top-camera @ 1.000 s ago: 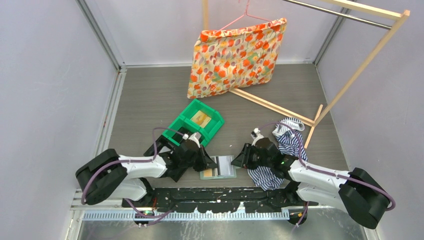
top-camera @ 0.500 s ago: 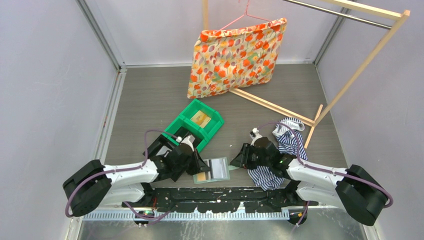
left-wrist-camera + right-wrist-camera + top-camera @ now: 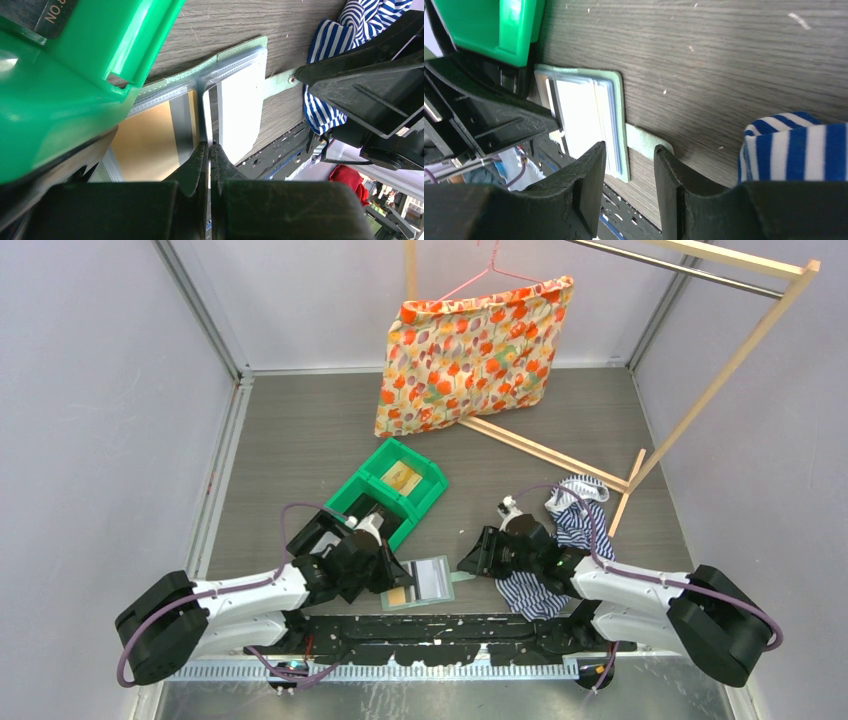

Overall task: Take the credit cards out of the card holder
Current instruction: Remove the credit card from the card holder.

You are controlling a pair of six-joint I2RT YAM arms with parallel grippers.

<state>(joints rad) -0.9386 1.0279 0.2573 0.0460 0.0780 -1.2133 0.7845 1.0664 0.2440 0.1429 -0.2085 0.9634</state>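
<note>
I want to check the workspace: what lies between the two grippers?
The open card holder, shown in the top view, between left gripper and right gripper.

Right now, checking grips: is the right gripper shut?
No: the right gripper stands open, the card holder's tab showing between its jaws.

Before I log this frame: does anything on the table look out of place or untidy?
Only the striped cloth: it lies crumpled in a heap just right of the open card holder. Nothing looks spilled or damaged.
</note>
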